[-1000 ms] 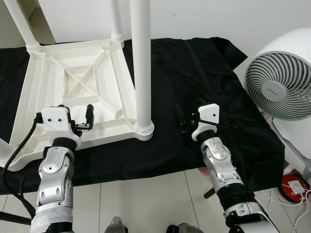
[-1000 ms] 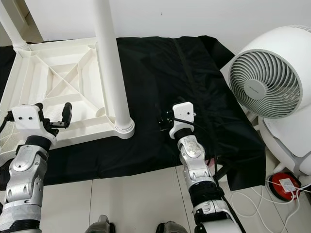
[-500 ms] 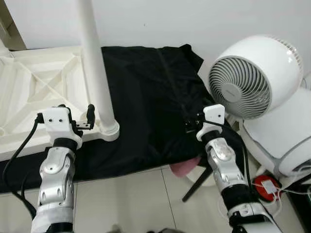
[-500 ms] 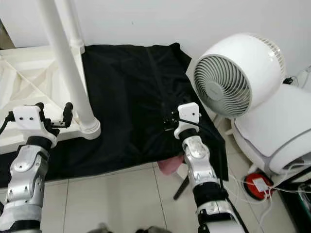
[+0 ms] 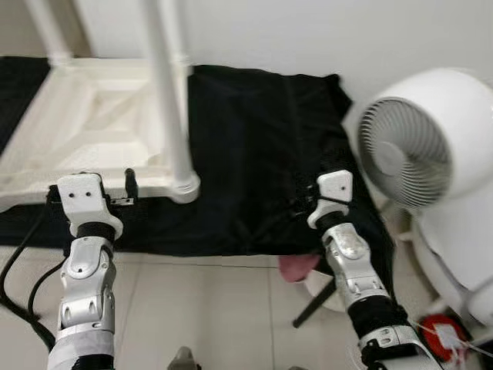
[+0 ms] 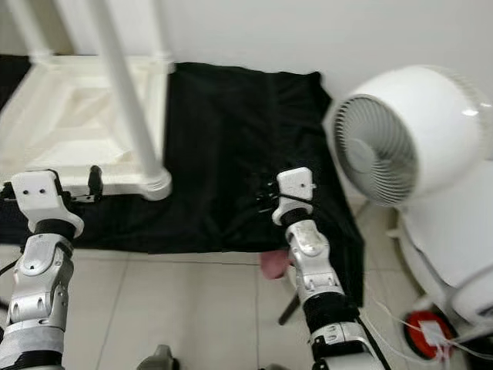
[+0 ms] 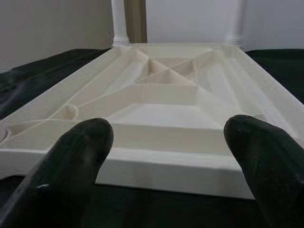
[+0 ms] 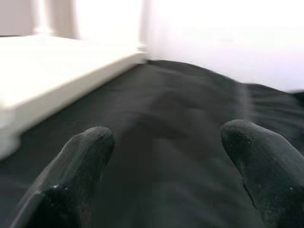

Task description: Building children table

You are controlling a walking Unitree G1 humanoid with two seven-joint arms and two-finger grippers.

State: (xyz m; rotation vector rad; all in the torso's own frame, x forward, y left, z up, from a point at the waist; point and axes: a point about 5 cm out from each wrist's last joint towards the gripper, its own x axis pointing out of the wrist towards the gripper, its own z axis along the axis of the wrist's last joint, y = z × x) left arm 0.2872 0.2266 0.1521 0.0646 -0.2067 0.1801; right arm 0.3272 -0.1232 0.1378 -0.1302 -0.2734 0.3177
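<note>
Between steps, nothing gripped: left gripper wide, upturned white table top just ahead on the black-draped bench; right gripper wide over cloth; next, likely close on the table's near edge.

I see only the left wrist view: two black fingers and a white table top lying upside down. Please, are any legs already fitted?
Observer: Yes. In the left eye view a white leg stands upright in the near corner socket of the table top.
Operator: What lies under it?
Observer: A black cloth, spread to the right.
Operator: Where is the other arm?
Observer: The right gripper is open, above the cloth, near a white fan.
</note>
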